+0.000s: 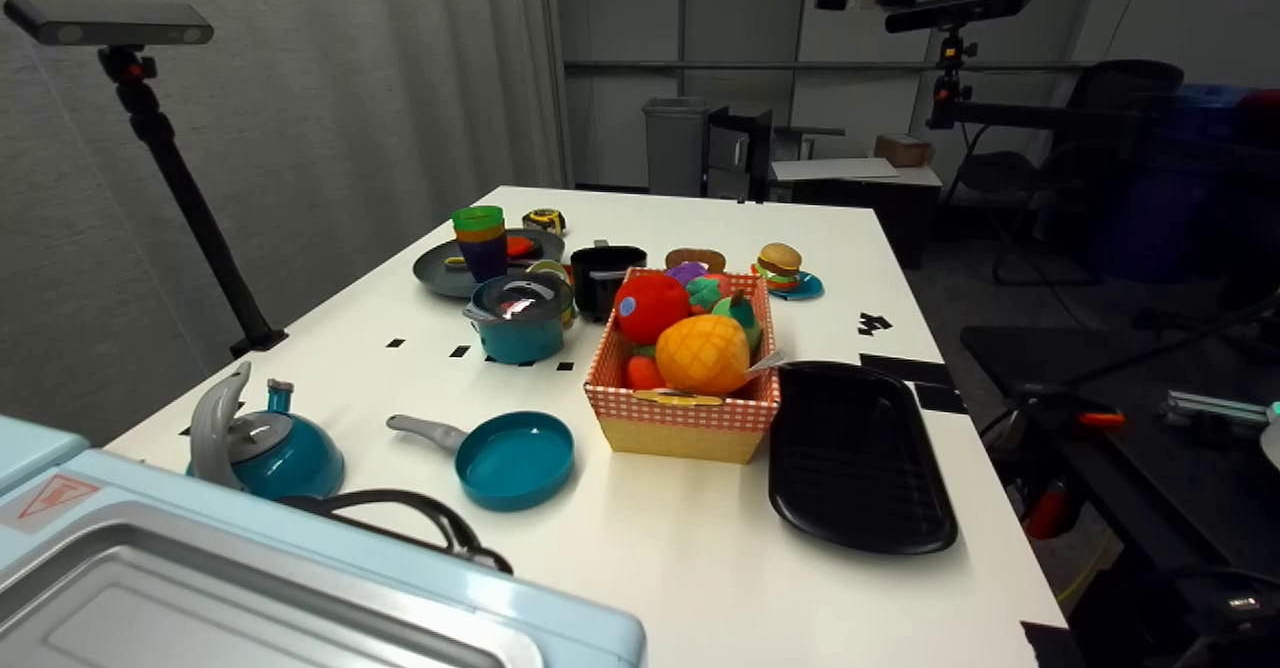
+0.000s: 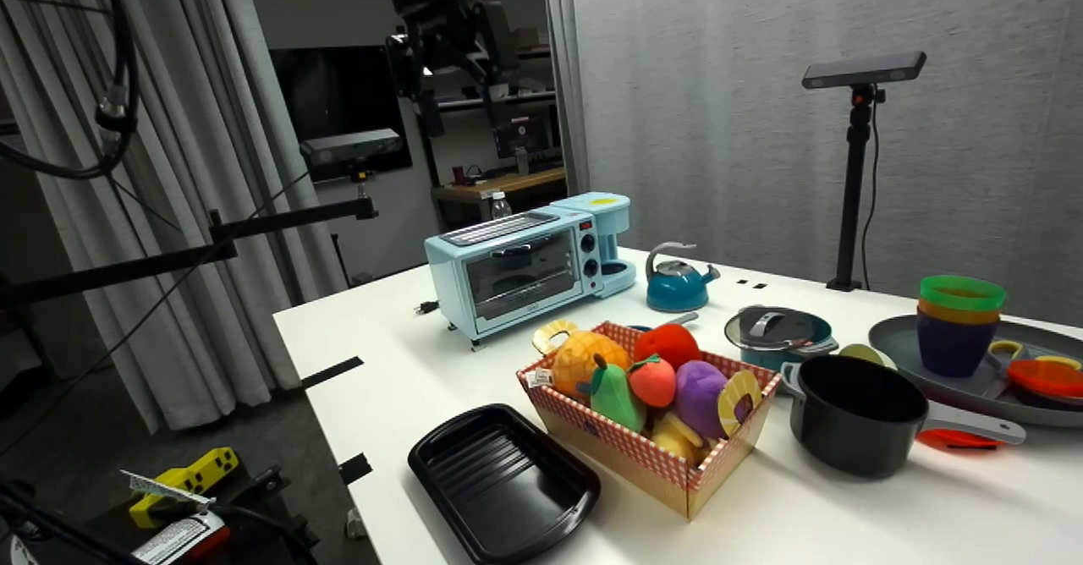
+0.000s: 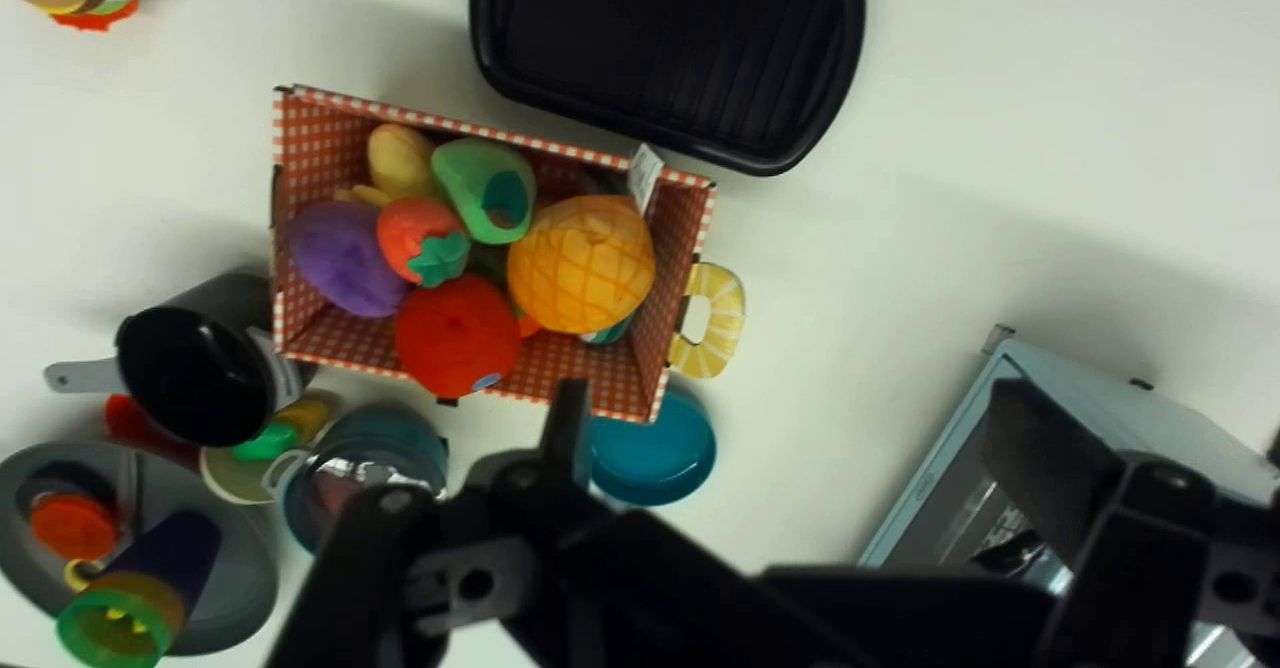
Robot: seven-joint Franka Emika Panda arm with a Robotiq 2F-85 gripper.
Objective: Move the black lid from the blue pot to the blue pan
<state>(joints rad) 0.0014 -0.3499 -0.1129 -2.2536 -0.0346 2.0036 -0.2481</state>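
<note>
The black lid (image 1: pixel 524 298) rests on top of the blue pot (image 1: pixel 520 341), beyond the pan. In an exterior view the lid (image 2: pixel 766 326) shows its knob on the pot (image 2: pixel 768 357). In the wrist view the lidded pot (image 3: pixel 400 433) is partly hidden by my gripper. The blue pan (image 1: pixel 516 458) sits flat with nothing in it; it shows partly under the basket's edge in the wrist view (image 3: pixel 660 453). In an exterior view the basket hides most of it. My gripper (image 3: pixel 805 423) is open and empty, high above the table, also seen in an exterior view (image 2: pixel 461 117).
A checked basket (image 1: pixel 640 433) of soft fruit stands beside the pan and pot. A black tray (image 1: pixel 850 458), a black saucepan (image 2: pixel 859 430), a grey plate with stacked cups (image 2: pixel 956 337), a blue kettle (image 2: pixel 677 287) and a light blue toaster oven (image 2: pixel 529 273) stand around.
</note>
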